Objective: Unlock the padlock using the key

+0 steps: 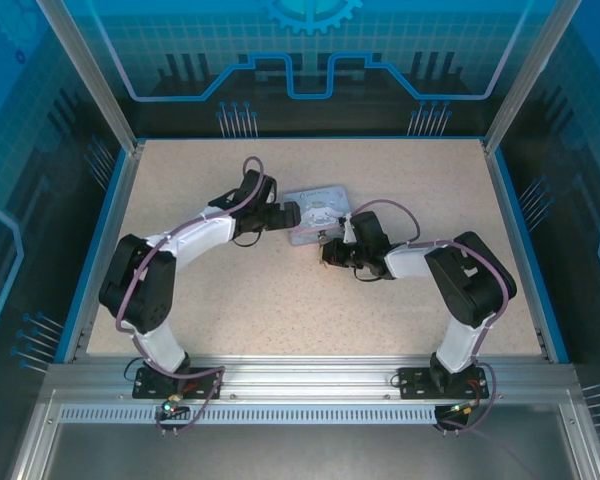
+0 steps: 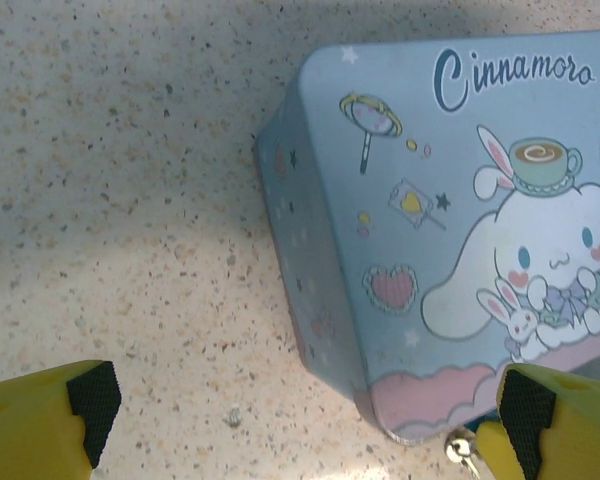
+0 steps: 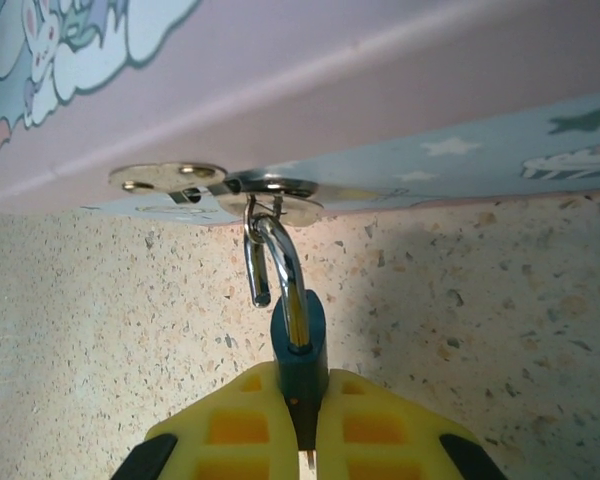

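Blue-lit panels are enclosing the speckled tabletop. The right claw is pinching the padlock on the tin; the left claw is gaping wide

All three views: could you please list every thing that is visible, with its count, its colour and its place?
tin box: one, light blue with a cartoon rabbit print, on the middle of the table, between the two grippers.
padlock: one, dark body with a silver shackle, hooked through the tin's metal clasp.
table: one, speckled beige, blue-edged.
left gripper: one, yellow fingers with black pads, open, at the tin's left end.
right gripper: one, yellow fingers, shut on the padlock body.
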`<state>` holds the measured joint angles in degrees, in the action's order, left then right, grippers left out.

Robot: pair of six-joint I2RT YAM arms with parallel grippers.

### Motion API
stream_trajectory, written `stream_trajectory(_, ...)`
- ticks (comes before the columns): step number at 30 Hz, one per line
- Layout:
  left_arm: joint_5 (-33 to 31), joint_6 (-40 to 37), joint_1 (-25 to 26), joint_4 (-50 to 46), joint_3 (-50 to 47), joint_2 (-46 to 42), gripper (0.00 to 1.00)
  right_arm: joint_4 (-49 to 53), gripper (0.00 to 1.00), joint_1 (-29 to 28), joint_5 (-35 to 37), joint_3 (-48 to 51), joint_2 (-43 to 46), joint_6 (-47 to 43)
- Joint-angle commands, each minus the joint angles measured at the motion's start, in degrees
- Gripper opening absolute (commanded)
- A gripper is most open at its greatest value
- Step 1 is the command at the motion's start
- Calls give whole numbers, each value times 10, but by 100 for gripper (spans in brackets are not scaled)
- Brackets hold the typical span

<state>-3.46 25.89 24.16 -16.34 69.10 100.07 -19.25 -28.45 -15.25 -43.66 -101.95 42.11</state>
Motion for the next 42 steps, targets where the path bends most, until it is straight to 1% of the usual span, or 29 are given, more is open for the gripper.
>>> stream_trajectory(1, -22, -22, -4, -20, 23, 27, 99, 16, 0, 1, 3, 23, -8, 42)
stream_trajectory(7, -18, -18, -4, -16, 8, 33, 99, -32, 0, 2, -4, 36, -19, 80)
stream_trajectory(20, -8, 13, 3, 1, -55, -4, 99, -89, 0, 15, -12, 58, -33, 126)
stream_trajectory(30, -11, 10, 11, 3, -63, -3, 99, -97, 0, 22, -22, 62, -24, 123)
stream_trajectory(42, -12, 7, 13, 8, -70, -5, 99, -96, 0, 37, -29, 44, -7, 129)
